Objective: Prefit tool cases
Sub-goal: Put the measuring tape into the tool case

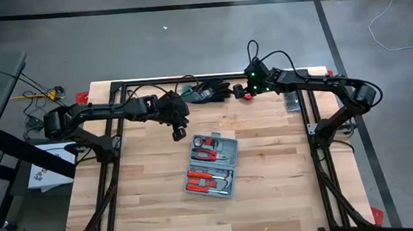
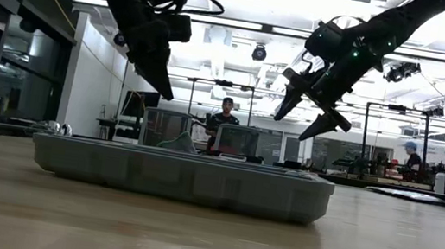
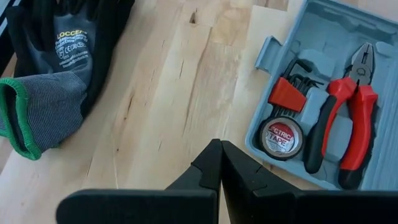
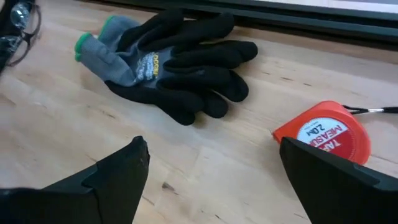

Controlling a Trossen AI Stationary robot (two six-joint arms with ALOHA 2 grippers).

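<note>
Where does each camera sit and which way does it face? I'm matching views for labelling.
High: overhead, straight down; both arms, open tool case.
Low: table height, level across; case side, both grippers above.
Left wrist: down past shut left gripper at pliers, tape roll.
Right wrist: past open right gripper at tape measure.
Both wrist views share the gloves.

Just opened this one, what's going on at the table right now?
A grey-blue tool case lies open mid-table, with pliers, a tape roll and other red-handled tools seated in its recesses. Neither arm holds anything. The left hand is shut, hovering just beyond the case's far end. The right hand is open at the far edge, above a red tape measure lying beside the black-and-green gloves.
</note>
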